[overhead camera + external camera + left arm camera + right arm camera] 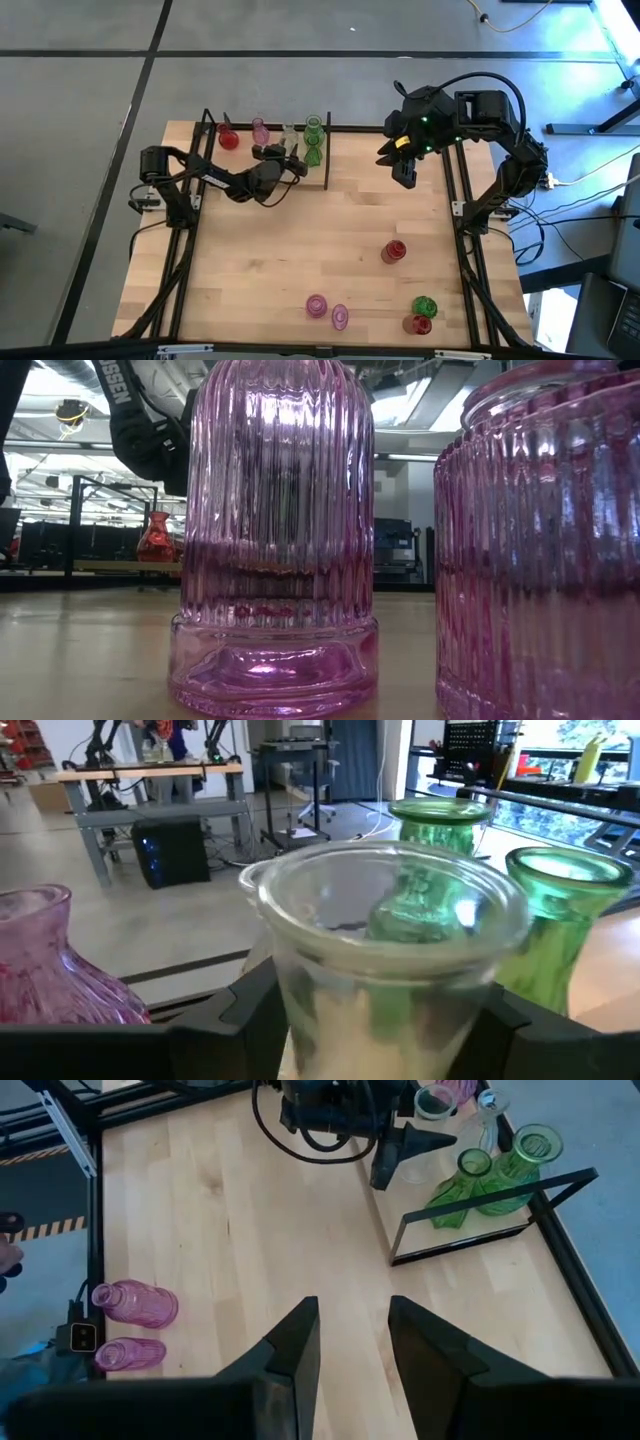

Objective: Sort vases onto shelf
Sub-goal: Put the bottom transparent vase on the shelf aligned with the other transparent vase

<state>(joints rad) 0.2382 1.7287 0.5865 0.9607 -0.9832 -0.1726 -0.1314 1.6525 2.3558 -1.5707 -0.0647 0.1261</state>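
The shelf (240,165) stands at the table's far left. On it are a red vase (228,138), a pink vase (260,130), two clear vases (290,135) and two green vases (313,140). My left gripper (287,152) reaches level from the left and is part open around one clear vase (385,950), between the pink vase (50,970) and the green ones (560,910). My right gripper (405,170) hangs open high over the table's far right, with nothing between its fingers (352,1315). My left gripper has the clear vase's body (300,1010), below its flared rim, between its two fingers (250,1015), one on each side. The fingers come in level from the table's left. The vase stands upright; its base is hidden by the gripper.
Loose vases stand near the table's front: two pink ones in the middle, and on the right a red one (394,251), and a green (425,306) and a red one (418,324) together. The shelf's black end rod (480,1230) stands beside the green vases. The table's middle is bare wood.
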